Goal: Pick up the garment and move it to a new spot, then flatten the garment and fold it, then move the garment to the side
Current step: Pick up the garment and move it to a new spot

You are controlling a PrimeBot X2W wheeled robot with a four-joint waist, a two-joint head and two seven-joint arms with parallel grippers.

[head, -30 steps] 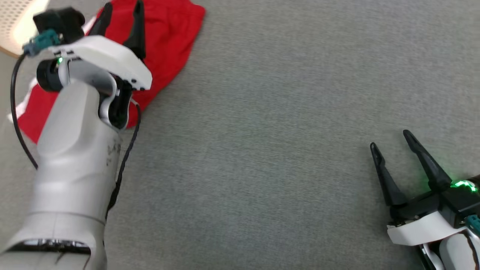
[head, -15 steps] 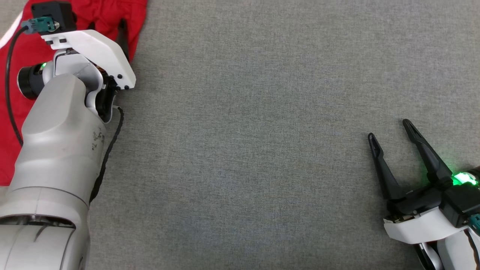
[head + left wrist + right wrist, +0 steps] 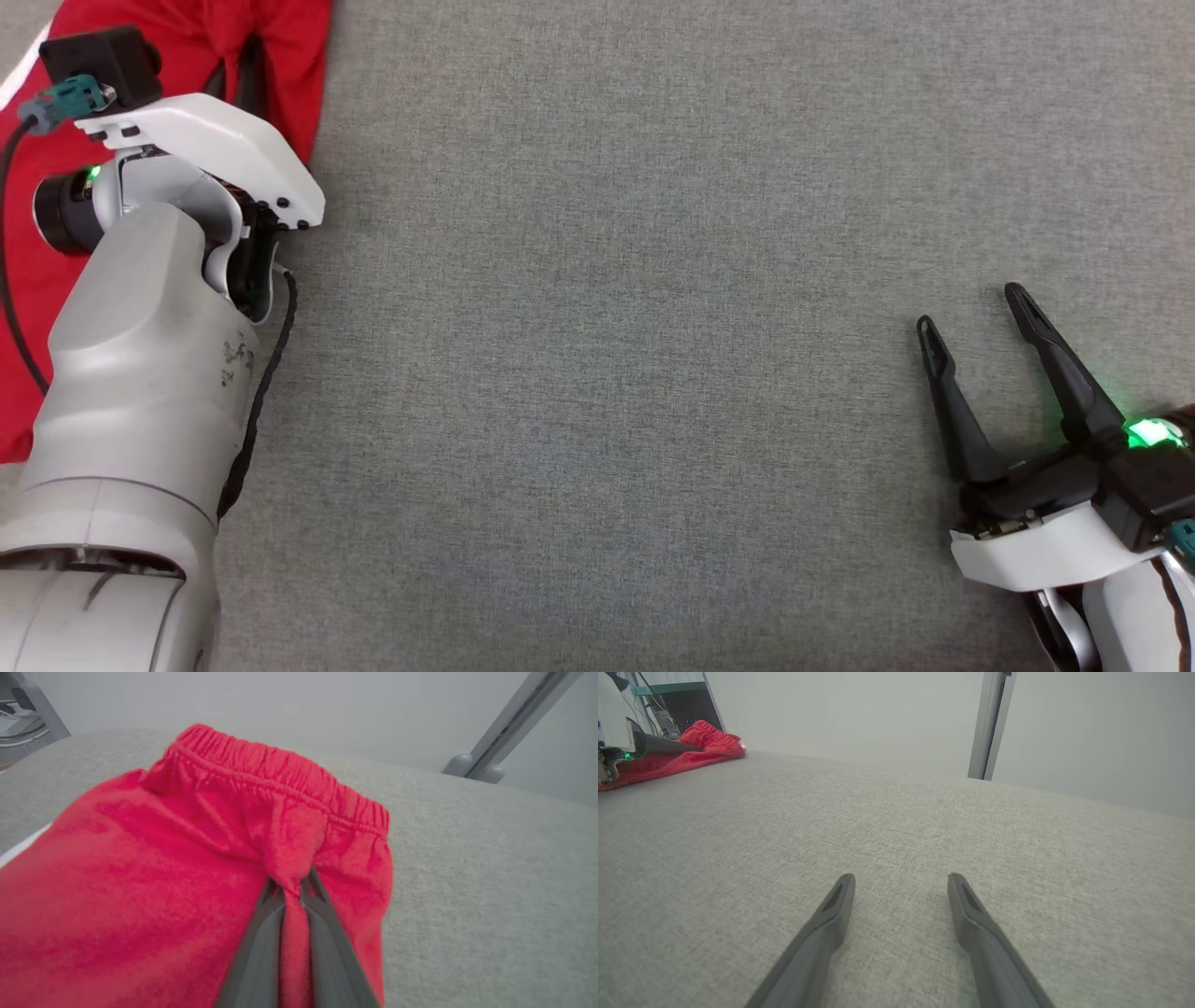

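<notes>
Pick-up step: red shorts (image 3: pixel 163 858) at far left of the bench (image 3: pixel 607 327), left end effector (image 3: pixel 292 882) clamped on a fold below the waistband (image 3: pixel 280 770), right end effector (image 3: pixel 968 308) open at near right; next, probably a lift and carry rightward.

We're looking straight down from the head onto the grey surface (image 3: pixel 607 327); our left wrist camera sits close on the red garment (image 3: pixel 140 858), our right wrist skims low, seeing it far off

Looked down on a wide grey cloth tabletop (image 3: pixel 653 327). Saw a plain pale wall (image 3: pixel 854 714) behind it. Spotted a grey metal post (image 3: pixel 987 723) there, and a dark shelf (image 3: pixel 686 707) with wires far off.
</notes>
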